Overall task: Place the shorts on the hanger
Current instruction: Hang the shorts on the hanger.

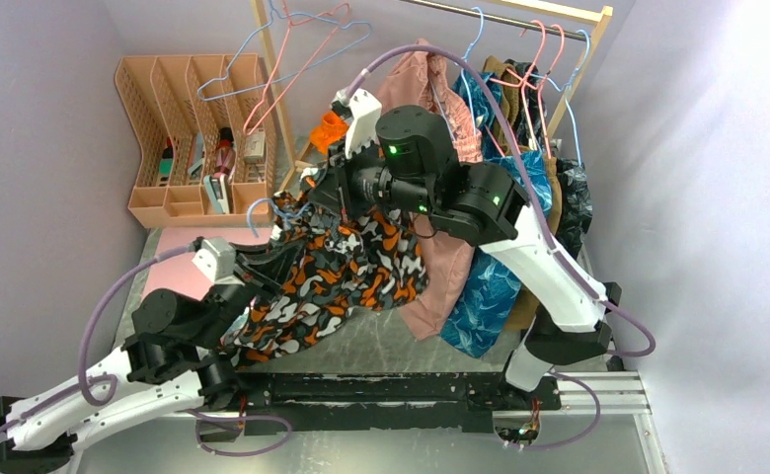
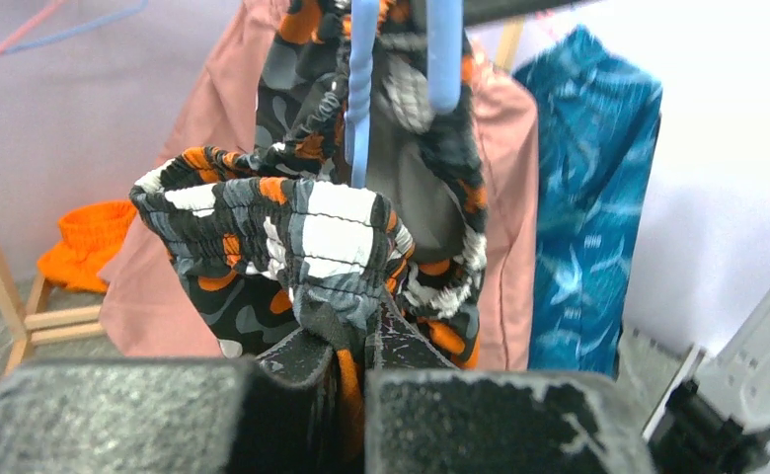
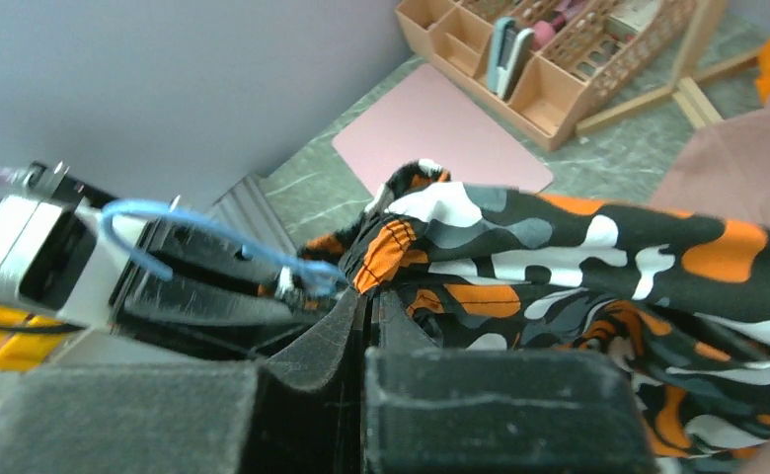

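**Top view.** The left hand point(image 1: 261, 261) and the right hand point(image 1: 314, 190) both reach the camouflage-print shorts point(image 1: 346, 269). The shorts hang off the table point(image 1: 381, 348) between the two hands, draping down and to the right. The hook of the light-blue hanger point(image 1: 256, 213) shows at the upper left edge of the fabric, between the hands. Directly behind the shorts are a dusty-pink garment point(image 1: 435, 286) and a blue leaf-print garment point(image 1: 482, 296), both below the clothes rack point(image 1: 598, 14). A peach desk organizer point(image 1: 198, 138) stands at the far left, with a pink mat point(image 1: 186, 259) lying flat in front of it.

**Left wrist view.** The left hand's fingers point(image 2: 292, 360) are pressed together, pinching a bunched fold of the shorts' elastic waistband. Above the fold, two light-blue lengths of the hanger stand upright against the print. The thinner one drops out of sight behind the waistband. An orange cloth point(image 2: 85, 247) lies at the foot of the wooden frame on the left.

**Right wrist view.** The right hand's fingers point(image 3: 327, 331) are closed tip to tip on the edge of the shorts, at an orange stitched seam. The hanger's hook arcs to the left from this point, over the left hand. Whether the right hand also grips the wire cannot be told.
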### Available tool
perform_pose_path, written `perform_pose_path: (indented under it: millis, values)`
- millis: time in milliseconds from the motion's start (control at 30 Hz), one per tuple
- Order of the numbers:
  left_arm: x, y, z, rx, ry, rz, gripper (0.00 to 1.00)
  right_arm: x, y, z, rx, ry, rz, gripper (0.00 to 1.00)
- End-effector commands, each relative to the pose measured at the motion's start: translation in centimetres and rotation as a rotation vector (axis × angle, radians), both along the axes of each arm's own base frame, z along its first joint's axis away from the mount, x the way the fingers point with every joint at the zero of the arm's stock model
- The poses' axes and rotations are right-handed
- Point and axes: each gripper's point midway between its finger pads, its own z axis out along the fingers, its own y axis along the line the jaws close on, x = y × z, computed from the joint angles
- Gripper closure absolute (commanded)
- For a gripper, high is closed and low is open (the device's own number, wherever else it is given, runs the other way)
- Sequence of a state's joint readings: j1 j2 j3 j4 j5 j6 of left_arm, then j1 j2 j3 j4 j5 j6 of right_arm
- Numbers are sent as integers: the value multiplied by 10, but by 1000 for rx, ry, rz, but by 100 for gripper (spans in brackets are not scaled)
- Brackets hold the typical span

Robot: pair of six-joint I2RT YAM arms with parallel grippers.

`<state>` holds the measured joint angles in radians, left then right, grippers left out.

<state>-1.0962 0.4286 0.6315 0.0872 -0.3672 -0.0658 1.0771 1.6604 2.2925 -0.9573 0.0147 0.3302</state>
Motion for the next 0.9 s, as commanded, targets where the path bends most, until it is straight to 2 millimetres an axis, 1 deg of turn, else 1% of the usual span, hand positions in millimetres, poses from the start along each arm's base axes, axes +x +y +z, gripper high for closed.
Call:
perform_pose_path:
  millis: [0, 33, 133, 167, 200, 267, 367, 433, 533, 667, 700, 800, 867]
  values:
    - [-6, 29, 61, -320, -94, 32, 93, -26, 2, 6, 5, -12, 104, 100]
    - [-6, 28, 60, -312, -90, 30, 93, -27, 3, -3, -16, -5, 113, 100]
    - [-9, 25, 54, -292, -77, 10, 93, -31, 0, -25, -58, 8, 136, 77]
    - [-10, 25, 52, -297, -75, 2, 93, -32, -1, -32, -72, 13, 139, 71]
    - [-12, 25, 51, -310, -75, -7, 93, -32, -2, -38, -84, 16, 139, 67]
    - [-16, 27, 48, -350, -80, -29, 93, -32, -4, -47, -105, 20, 140, 64]
    - [-21, 26, 43, -408, -78, -69, 93, -31, -3, -49, -119, 18, 143, 63]
    - [-23, 23, 39, -424, -68, -89, 93, -32, -3, -46, -116, 10, 146, 60]
    - [-24, 18, 34, -435, -48, -117, 93, -34, -4, -38, -98, -5, 166, 51]
    - [-28, 15, 27, -455, -36, -146, 93, -47, -7, -18, -36, -40, 225, 35]
    - [-28, 15, 27, -462, -36, -151, 93, -50, -9, -11, -19, -54, 237, 32]
    - [-32, 16, 24, -460, -35, -167, 93, -53, -20, 6, 20, -125, 247, 31]
    - [-37, 14, 24, -444, -35, -198, 93, -56, -26, 13, 39, -181, 263, 31]
